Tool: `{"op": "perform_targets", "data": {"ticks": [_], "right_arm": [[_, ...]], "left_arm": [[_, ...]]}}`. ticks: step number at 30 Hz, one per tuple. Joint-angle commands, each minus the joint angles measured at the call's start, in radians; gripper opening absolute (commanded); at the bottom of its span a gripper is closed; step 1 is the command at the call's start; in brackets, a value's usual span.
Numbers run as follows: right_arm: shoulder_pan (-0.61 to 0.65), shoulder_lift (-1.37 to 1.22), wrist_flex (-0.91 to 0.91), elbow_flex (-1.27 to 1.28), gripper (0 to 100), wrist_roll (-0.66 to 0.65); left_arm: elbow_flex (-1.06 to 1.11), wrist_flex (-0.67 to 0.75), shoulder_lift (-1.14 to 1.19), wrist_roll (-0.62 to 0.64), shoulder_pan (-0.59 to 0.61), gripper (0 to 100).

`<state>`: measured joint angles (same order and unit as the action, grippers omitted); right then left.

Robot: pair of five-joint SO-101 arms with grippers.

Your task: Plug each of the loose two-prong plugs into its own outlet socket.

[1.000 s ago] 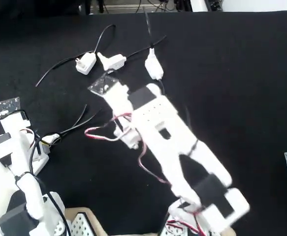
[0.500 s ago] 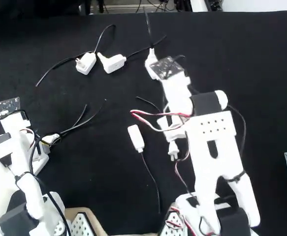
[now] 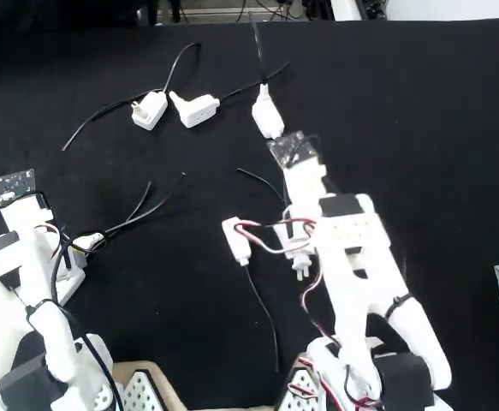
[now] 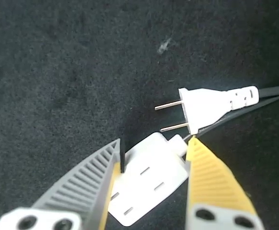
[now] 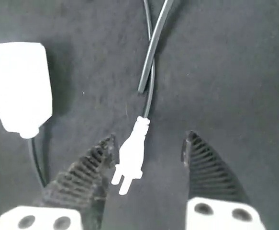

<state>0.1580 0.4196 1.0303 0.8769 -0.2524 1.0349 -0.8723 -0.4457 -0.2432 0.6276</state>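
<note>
Since half a second ago the right arm has drawn back a little toward its base, while the left arm has stayed put. The right tool (image 5: 151,139) stands wide open astride a two-prong plug (image 5: 132,163) on the black tabletop (image 5: 235,72). This plug lies lengthwise between the fingers, prongs toward the arm's base, with a white socket block (image 5: 19,86) near it. The left tool (image 4: 154,143) clamps an outlet socket (image 4: 149,179), with another plug (image 4: 208,108) just beyond it, lying crosswise to the fingers.

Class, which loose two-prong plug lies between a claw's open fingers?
The plug between the right claw's open fingers. The other plug lies outside the left claw, which holds a socket instead.
</note>
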Motion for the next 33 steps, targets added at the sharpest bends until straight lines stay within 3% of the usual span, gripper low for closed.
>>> {"op": "perform_targets", "data": {"ticks": [1, 10, 18, 33], "right_arm": [[0.003, -0.001, -0.037, 0.025, 18.4, 0.011], [-0.015, -0.189, -0.026, -0.077, 15.6, 0.071], [-0.026, -0.455, 0.204, -0.349, 15.6, 0.144], [-0.023, -0.507, 0.253, -0.352, 15.2, 0.146]], "left_arm": [[0.002, 0.009, -0.023, -0.003, 0.010, 22], [0.002, 0.009, -0.023, -0.003, 0.010, 22], [0.002, 0.009, -0.023, -0.003, 0.010, 22], [0.002, 0.009, -0.023, -0.003, 0.010, 22]]}}
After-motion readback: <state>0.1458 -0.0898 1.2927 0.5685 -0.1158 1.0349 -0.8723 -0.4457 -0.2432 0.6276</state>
